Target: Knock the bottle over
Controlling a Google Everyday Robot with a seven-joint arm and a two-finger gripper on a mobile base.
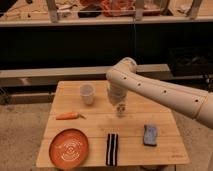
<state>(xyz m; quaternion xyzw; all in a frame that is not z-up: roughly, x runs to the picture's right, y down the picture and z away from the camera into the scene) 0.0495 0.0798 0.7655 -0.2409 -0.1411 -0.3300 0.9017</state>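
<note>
Centrally, closed jaws hang above the bottle (120, 109), well inside table (132, 129) edges.

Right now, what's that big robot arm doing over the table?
The robot's arm reaches over the wooden table, and its closed gripper hangs right at a small clear bottle near the middle. It is meant to knock the bottle over, but the bottle looks upright, so that is not yet done. A white cup, a carrot, an orange plate, a striped black item and a blue item lie around it.
</note>
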